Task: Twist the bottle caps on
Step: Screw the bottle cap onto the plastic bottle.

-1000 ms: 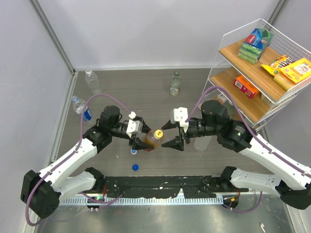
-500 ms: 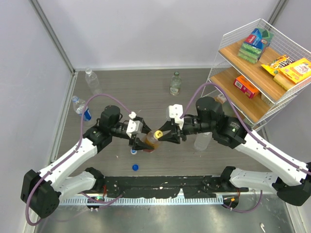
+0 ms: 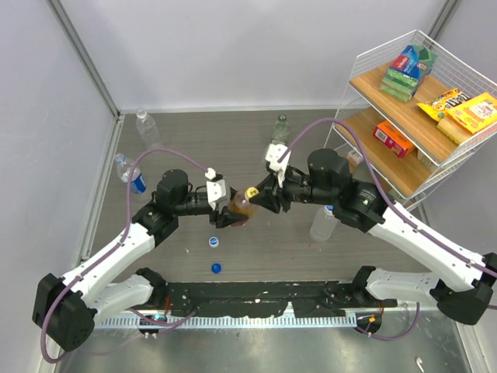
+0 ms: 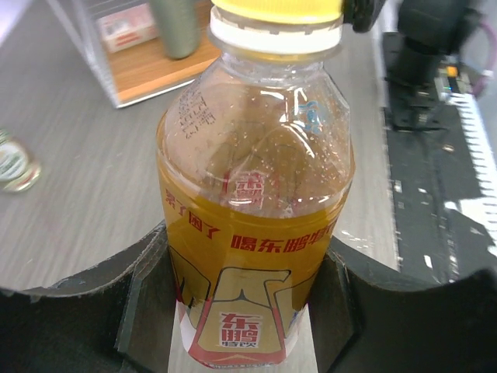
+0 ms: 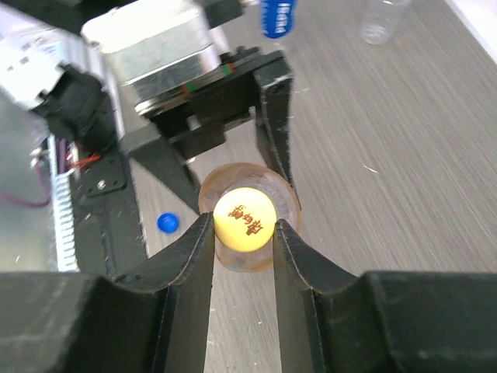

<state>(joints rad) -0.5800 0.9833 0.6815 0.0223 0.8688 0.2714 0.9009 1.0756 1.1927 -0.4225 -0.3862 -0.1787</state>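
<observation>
The amber bottle [image 3: 239,210] with a red label is held upright above the table's middle. My left gripper [image 3: 227,214] is shut on its lower body; the left wrist view shows the bottle [image 4: 256,210] between both fingers [image 4: 144,299], with the yellow cap [image 4: 276,9] on its neck. My right gripper [image 3: 255,196] is shut on the yellow cap [image 5: 244,217] from the right, one jaw touching each side. A white cap with a blue middle [image 3: 213,242] and a dark blue cap [image 3: 216,268] lie loose on the table in front of the bottle.
Clear bottles [image 3: 322,221] stand at the far left [image 3: 147,128], far middle [image 3: 279,132] and under my right arm. A blue-labelled bottle [image 3: 132,175] lies at the left. A wire rack [image 3: 419,116] with boxed snacks fills the right side.
My right gripper has moved left from beside the bottle and closed on the yellow cap. My left gripper and the bottle have shifted slightly away, uncovering the white cap.
</observation>
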